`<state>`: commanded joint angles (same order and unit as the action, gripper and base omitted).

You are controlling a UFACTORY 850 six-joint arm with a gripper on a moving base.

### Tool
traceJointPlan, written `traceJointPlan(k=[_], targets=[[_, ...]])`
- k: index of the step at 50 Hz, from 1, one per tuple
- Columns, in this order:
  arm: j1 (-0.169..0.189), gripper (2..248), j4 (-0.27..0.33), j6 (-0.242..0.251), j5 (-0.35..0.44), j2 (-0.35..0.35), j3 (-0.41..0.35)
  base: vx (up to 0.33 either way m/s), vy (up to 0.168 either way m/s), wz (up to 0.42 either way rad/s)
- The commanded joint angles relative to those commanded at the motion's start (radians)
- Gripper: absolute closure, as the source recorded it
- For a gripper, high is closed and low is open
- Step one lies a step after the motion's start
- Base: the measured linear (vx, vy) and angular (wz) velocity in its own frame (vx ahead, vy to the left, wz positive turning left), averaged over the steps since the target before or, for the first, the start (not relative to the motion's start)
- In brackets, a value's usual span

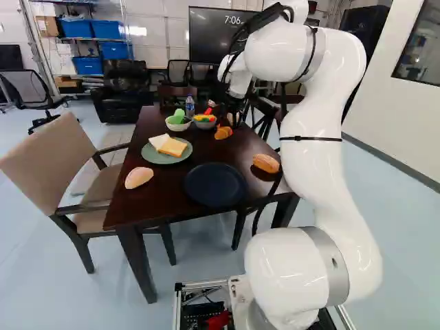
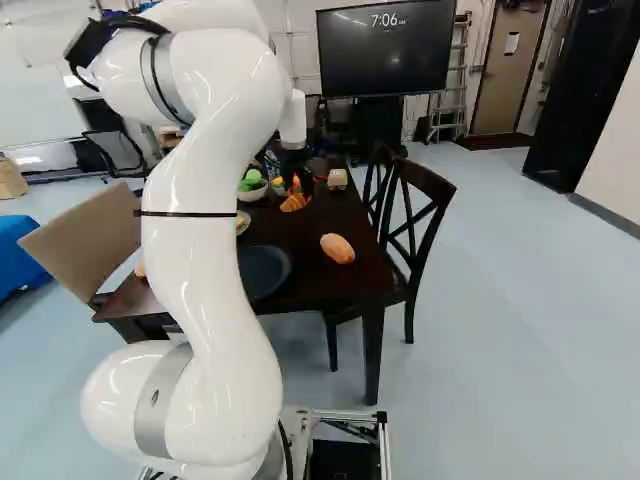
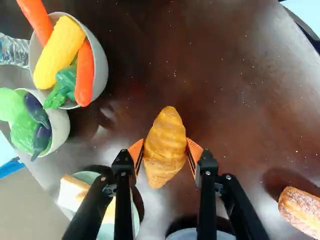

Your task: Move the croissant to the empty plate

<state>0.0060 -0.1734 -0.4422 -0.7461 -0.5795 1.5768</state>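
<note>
We are seeing a glossy white arm (image 1: 313, 175), its links thick, smooth and rounded like bent pipe. A broad silver-grey ring (image 1: 328, 265) is circling the big lower joint, showing one small dark mark. A thin black strap (image 1: 311, 139) is banding the long link, and black cables (image 1: 253, 27) are looping over the upper joint. Below, we are noticing a silver metal frame (image 1: 206, 284) that is enclosing black parts and a bright red piece (image 1: 218, 320). At the far end, we are finding a black gripper (image 2: 295, 184); its slim, angular fingers are carrying bright orange pads (image 3: 194, 150), and small silvery screws (image 3: 228, 177) are dotting their black linkages.
</note>
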Motion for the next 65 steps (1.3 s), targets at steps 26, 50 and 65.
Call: traceJointPlan(k=[26, 50, 65], targets=[[-0.046, 115, 0.000, 0.000, -0.027, 0.134, -0.127, 0.000, 0.000, 0.000], [-0.082, 115, 0.018, 0.000, -0.027, 0.226, -0.248, 0.000, 0.000, 0.000], [-0.108, 115, 0.037, 0.000, -0.030, 0.286, -0.324, 0.000, 0.000, 0.000]])
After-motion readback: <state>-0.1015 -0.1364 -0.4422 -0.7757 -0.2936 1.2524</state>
